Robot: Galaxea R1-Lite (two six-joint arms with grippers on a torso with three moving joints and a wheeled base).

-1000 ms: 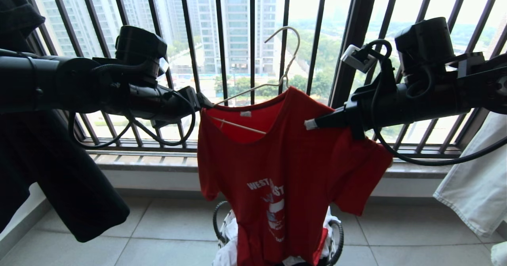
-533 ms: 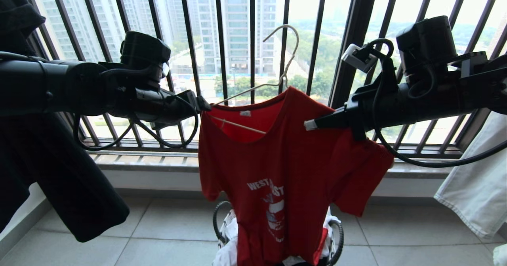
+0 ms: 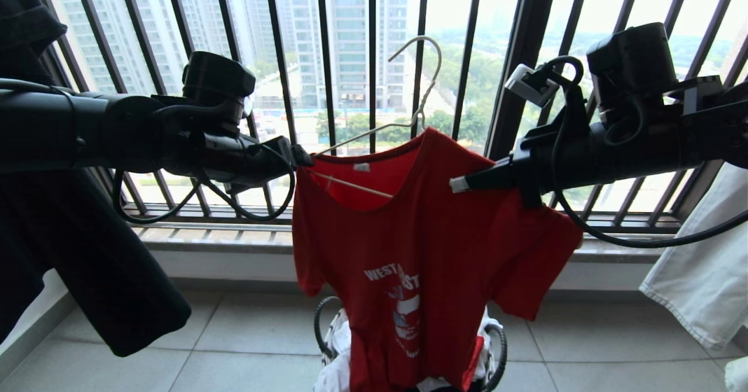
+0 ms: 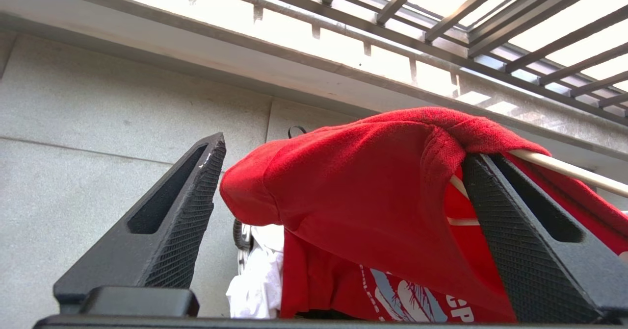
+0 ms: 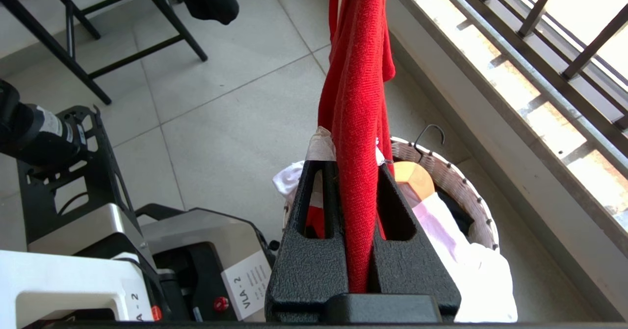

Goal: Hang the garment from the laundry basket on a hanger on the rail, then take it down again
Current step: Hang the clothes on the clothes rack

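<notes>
The red T-shirt hangs in the air in front of the window railing, partly threaded on a thin cream hanger whose hook stands free above the collar. The hanger's bar shows inside the neck opening, and one of its arms runs bare from the collar toward the robot's left. The shirt's lower hem drops into the laundry basket on the floor tiles, where white laundry also lies.

The left gripper sits at the shirt's shoulder on the robot's left, its jaws spread wide. One jaw stands clear on the outer side of the bunched red sleeve; the other is at the hanger's arm under the shoulder cloth, and whether it touches cannot be told.

The right gripper is at the opposite shoulder, its jaws pressed together on a fold of the red cloth, pinching it.

A black garment hangs at the left side, and a pale one at the right.
</notes>
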